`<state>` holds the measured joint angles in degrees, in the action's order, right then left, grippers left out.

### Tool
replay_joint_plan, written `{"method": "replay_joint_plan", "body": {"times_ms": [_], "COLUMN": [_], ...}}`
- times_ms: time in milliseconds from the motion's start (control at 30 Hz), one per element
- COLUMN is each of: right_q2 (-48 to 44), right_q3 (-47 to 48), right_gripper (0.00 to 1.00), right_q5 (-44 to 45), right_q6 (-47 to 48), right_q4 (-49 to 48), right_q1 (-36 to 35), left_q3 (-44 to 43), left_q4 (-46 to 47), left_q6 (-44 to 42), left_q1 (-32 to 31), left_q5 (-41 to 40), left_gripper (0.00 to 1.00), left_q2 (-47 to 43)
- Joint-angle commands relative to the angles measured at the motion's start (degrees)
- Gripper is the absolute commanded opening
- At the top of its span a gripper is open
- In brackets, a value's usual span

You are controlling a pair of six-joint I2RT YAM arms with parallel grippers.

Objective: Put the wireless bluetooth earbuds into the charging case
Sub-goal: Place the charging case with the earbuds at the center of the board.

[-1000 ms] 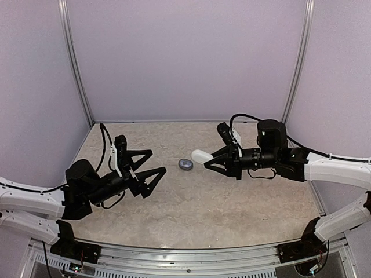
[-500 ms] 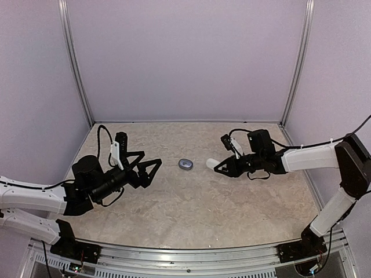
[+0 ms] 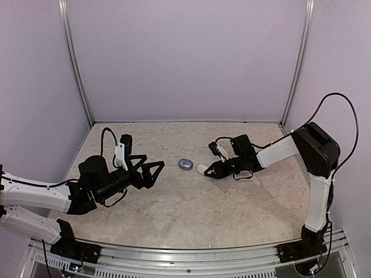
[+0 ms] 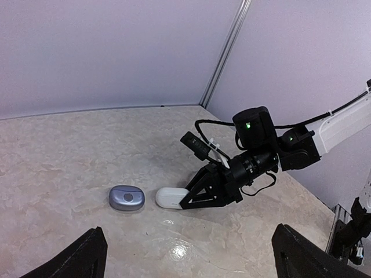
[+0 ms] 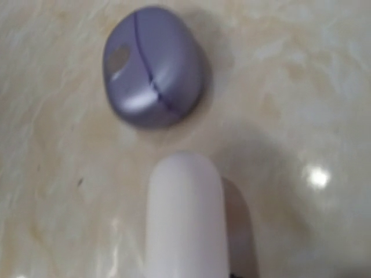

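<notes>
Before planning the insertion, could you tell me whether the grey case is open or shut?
Shut: the grey case shows one closed shell, only a thin seam.

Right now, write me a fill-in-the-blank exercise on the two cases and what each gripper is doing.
1. The right gripper is shut on the white case; the left gripper holds ____.
2. The grey case lies on the table with its lid ____.
3. Of the two cases, the one nearer the left gripper is the ____ one.
Missing words: nothing; closed; grey.
</notes>
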<state>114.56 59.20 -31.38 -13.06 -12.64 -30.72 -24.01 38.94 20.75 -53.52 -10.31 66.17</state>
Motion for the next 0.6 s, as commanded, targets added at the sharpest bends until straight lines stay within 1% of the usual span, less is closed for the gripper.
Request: {"method": "replay_joint_plan", "body": {"times_ms": [0,167,233,367,567], "right_q2": [2.83,3.05,2.68,0.54,-5.08], "right_q3": [3.50,3.69,3.66,3.08,1.93], "right_gripper": [0.15,0.36,0.42,0.52,0.69], "right_q5": [-0.54,1.08,1.23,1.69,3.95], "right_q6": [-0.90,-0.59,-0.47,-0.20,1.11], "right_q4": [-2.57,-1.95,-1.70,-1.40,0.54], "right_q1": [0.44,1.13,1.48,1.85,2.65], "left_q3": [-2.98,-4.35,-5.13,-6.83,-10.94], "left_q4": [-1.26,-2.62,-3.70,-6.07,-9.89], "left_q6": [0.76,1.21,1.37,2.58,5.68], "left_q1": [0.46,0.90,1.29,3.18,6.31], "left_q5": [-1.08,-0.97,0.11,4.78,9.27], "left_gripper": [0.99,0.99,0.99,0.99,0.99], "left_q2": [1.61,2.76,3.07,4.03,7.61]}}
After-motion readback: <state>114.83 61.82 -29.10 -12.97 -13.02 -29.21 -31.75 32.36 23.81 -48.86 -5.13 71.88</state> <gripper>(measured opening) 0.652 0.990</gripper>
